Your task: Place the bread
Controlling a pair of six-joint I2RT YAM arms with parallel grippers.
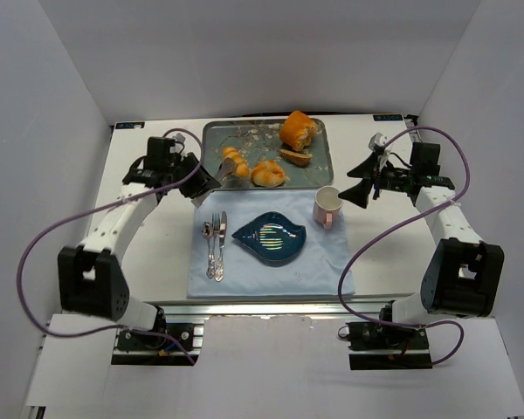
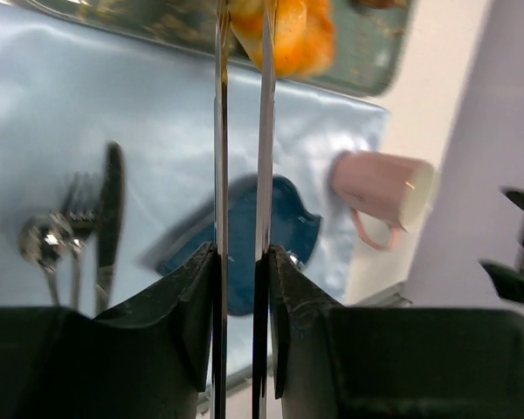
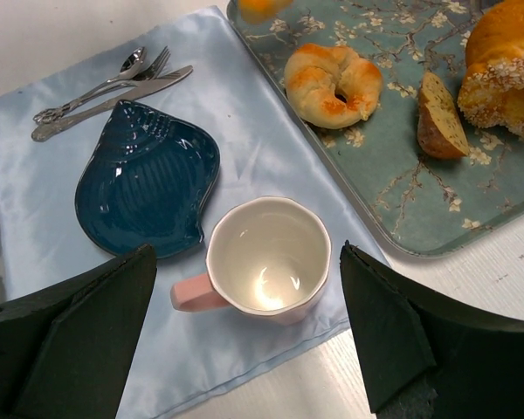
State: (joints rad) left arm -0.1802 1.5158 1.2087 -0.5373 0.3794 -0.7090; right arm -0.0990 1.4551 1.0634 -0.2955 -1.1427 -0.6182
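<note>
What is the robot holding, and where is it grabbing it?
The left gripper squeezes metal tongs on their two arms, well back from the tips, which pinch the bread. The right gripper holds nothing.

A shell-shaped plate [image 3: 144,179], a pink cup [image 3: 269,255] and a fork [image 3: 157,63], spoon [image 3: 133,63] and knife [image 3: 153,85] sit on a blue cloth [image 3: 244,131] by a flowery tray [image 3: 393,188] that holds a bun [image 3: 332,83] and a big loaf [image 3: 506,61], where metal tongs [image 2: 220,175] reach in.
</note>
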